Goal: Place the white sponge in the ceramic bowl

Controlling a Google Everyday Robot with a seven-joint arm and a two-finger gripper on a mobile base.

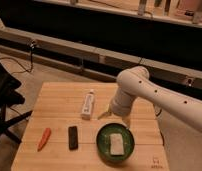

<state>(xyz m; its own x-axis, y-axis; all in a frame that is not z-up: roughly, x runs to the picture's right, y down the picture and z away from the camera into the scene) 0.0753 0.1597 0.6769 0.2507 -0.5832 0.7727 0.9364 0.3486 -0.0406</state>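
Observation:
The white sponge (115,143) lies flat inside the dark green ceramic bowl (102,145), which sits on the wooden table near its front right. My gripper (114,119) hangs just above the bowl's far rim, apart from the sponge. Its fingers are spread open and hold nothing. The white arm reaches in from the right.
A long white tube (88,104) lies at the table's middle. A black rectangular block (73,137) and an orange carrot (44,138) lie at the front left. The wooden table (59,105) ends just right of the bowl. A black chair (4,100) stands at the left.

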